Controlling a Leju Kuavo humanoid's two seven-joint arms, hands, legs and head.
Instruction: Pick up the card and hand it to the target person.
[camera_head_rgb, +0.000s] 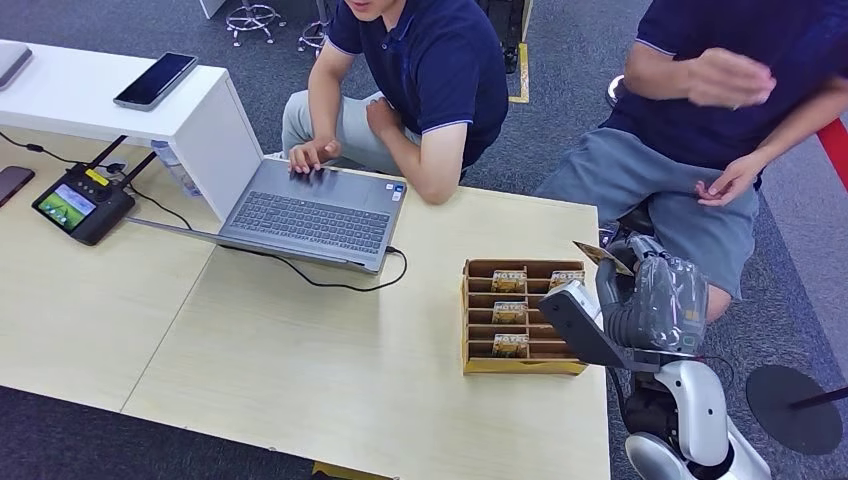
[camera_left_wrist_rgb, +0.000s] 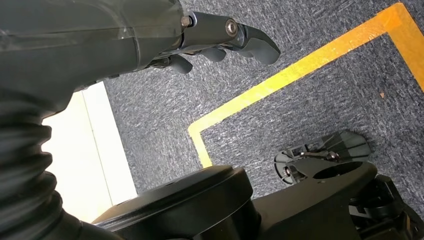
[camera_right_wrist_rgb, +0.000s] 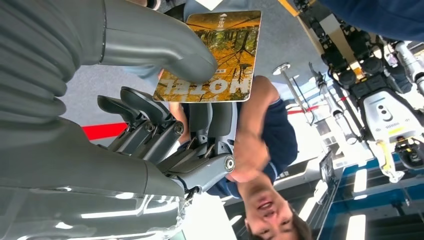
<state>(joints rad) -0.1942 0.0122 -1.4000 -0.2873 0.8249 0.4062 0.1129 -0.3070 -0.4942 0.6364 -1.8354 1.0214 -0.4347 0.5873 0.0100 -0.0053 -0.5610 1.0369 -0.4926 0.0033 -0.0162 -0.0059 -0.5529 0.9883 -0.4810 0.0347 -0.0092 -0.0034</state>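
You're looking down at a pale wooden desk (camera_head_rgb: 300, 340) on grey carpet. Nearest you, at the desk's right edge, the right robot hand (camera_head_rgb: 650, 295) is raised beside the brown slotted card holder (camera_head_rgb: 478, 320), thumb and fingers clamped on a hotel key card (camera_head_rgb: 598, 254). In the right wrist view the thumb (camera_right_wrist_rgb: 165, 50) presses that card (camera_right_wrist_rgb: 220, 55), its autumn-forest print marked HOTEL, against the darker fingers (camera_right_wrist_rgb: 150, 130). More cards (camera_head_rgb: 508, 283) sit in the holder's slots. The left robot hand (camera_left_wrist_rgb: 220, 37) hangs over the carpet beside a yellow floor line (camera_left_wrist_rgb: 300, 65), fingers extended, holding nothing. Further out, an open laptop (camera_head_rgb: 310, 210) lies under a seated person's hand (camera_head_rgb: 312, 155). To the right, a second seated person (camera_head_rgb: 700, 120) sits just beyond the raised card.
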